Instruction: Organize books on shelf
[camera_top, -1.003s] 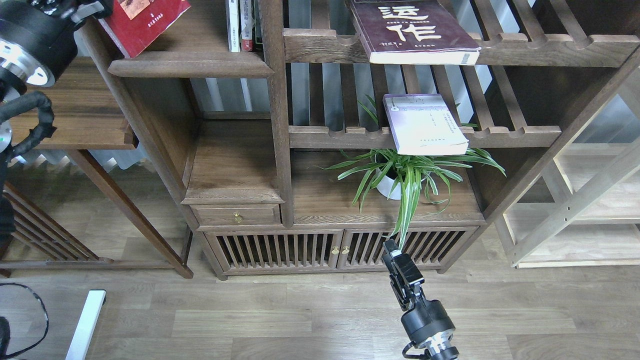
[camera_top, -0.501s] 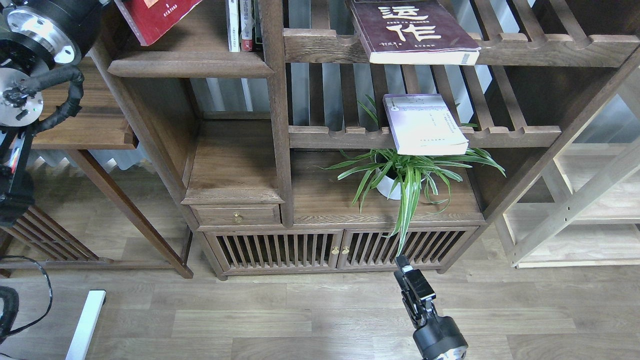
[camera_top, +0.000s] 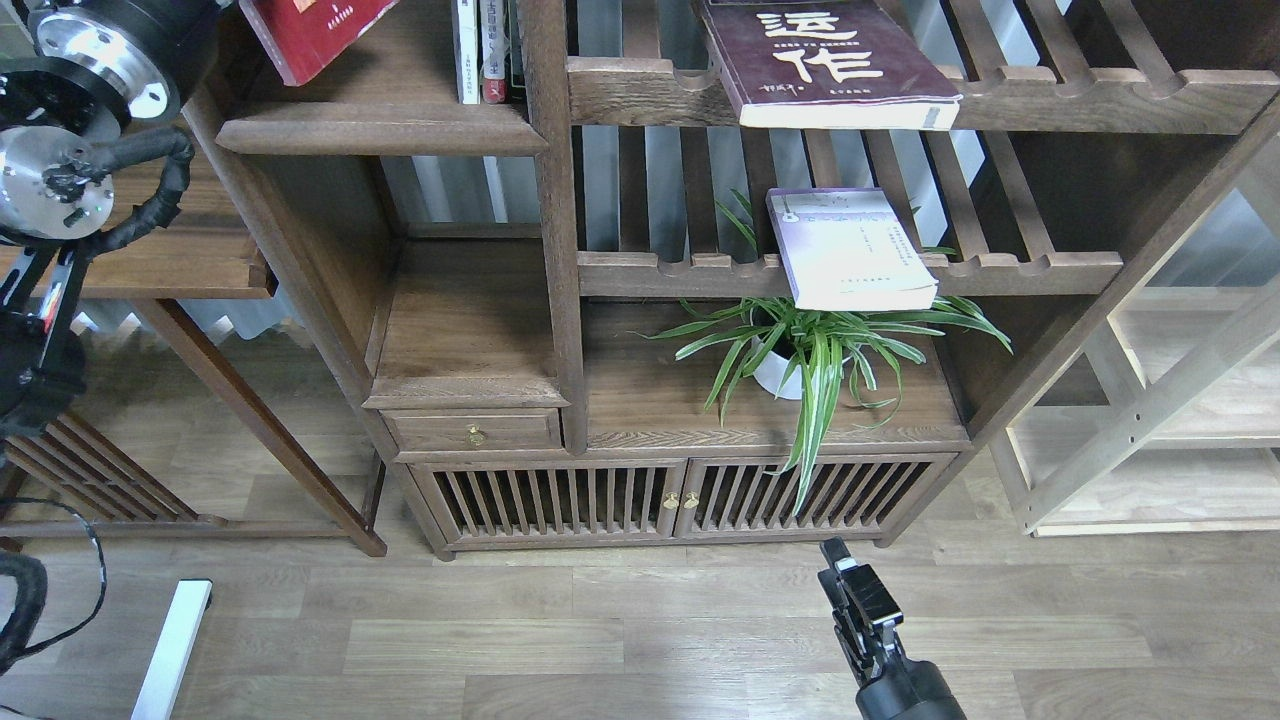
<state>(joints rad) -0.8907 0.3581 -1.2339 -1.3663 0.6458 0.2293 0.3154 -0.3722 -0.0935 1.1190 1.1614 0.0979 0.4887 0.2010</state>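
The bright red book (camera_top: 312, 35) hangs tilted over the left part of the dark-brown shelf (camera_top: 380, 128), its top cut off by the view's edge. The thick joints of my left arm (camera_top: 95, 70) are just left of it; the left gripper is beyond the top edge. The maroon book (camera_top: 825, 60) lies flat on the upper slatted rack, jutting over the front rail. The lavender-white book (camera_top: 850, 250) lies on the lower slatted rack. My right gripper (camera_top: 832, 548) is low over the floor, pointing up, holding nothing; its dark fingers cannot be told apart.
Slim white and red volumes (camera_top: 480, 50) stand upright at the shelf's right end against the post. A potted spider plant (camera_top: 800, 350) sits under the lower rack. A drawer and slatted cabinet doors (camera_top: 680, 500) are below. A pine frame (camera_top: 1150, 420) stands at right.
The red book has shifted slightly right and toward the top edge as my left arm moved level. My right gripper has sunk down and to the right, toward the bottom edge.
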